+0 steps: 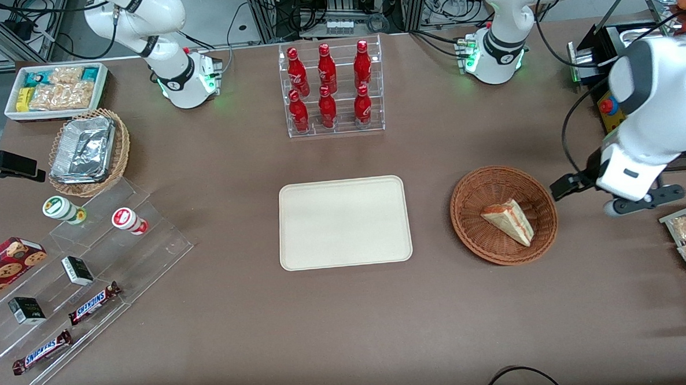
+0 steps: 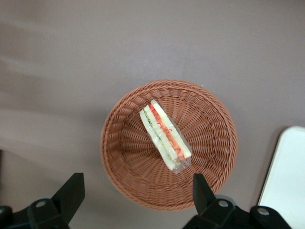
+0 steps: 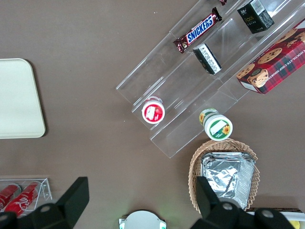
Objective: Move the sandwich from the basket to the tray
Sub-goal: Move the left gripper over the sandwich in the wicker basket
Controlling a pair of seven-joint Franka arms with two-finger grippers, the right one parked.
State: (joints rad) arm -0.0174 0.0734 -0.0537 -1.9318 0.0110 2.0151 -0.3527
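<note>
My hand (image 2: 136, 193) hovers above the wicker basket (image 1: 470, 195), fingers spread wide and holding nothing. The sandwich (image 1: 509, 221) lies in the basket, beside the empty tray (image 1: 344, 222) on the worktop (image 1: 349, 331).

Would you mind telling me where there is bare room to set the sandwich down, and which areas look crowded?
The tray is bare all over. Bare table also lies between it and the basket holding the sandwich, and between it and the bottle rack. The open gripper hangs above the basket. It is crowded toward the parked arm's end, around the clear snack stand.
</note>
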